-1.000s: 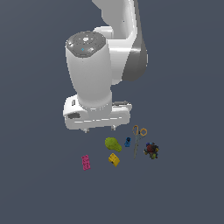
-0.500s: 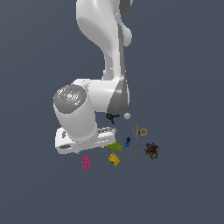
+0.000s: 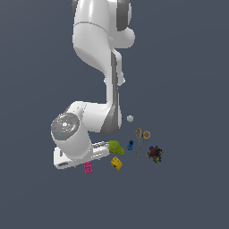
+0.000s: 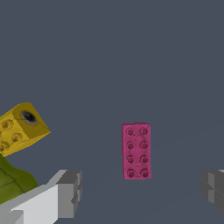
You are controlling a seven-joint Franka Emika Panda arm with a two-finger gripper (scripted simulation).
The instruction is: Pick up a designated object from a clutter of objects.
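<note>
The magenta-pink studded brick (image 4: pixel 136 151) lies flat on the grey floor; in the exterior view (image 3: pixel 88 167) it shows just below the arm's hand. My gripper (image 4: pixel 142 192) hangs above it, open and empty, with one grey fingertip (image 4: pixel 70 192) on one side of the brick and the other fingertip (image 4: pixel 214 186) on the other side. In the exterior view the fingers are hidden behind the hand (image 3: pixel 80 156). The yellow studded brick (image 4: pixel 19 128) and the green pear shape (image 4: pixel 11 183) lie close by.
In the exterior view the yellow brick (image 3: pixel 116 163), green pear shape (image 3: pixel 116 147), tiny blue piece (image 3: pixel 130 145), orange-handled scissors (image 3: pixel 141 139), dark multicoloured cluster (image 3: pixel 154 153) and white cube (image 3: pixel 129 118) lie towards the exterior view's right of the hand.
The arm has swung down and towards the exterior view's left, bringing the hand low over the pink brick. The objects have not moved.
</note>
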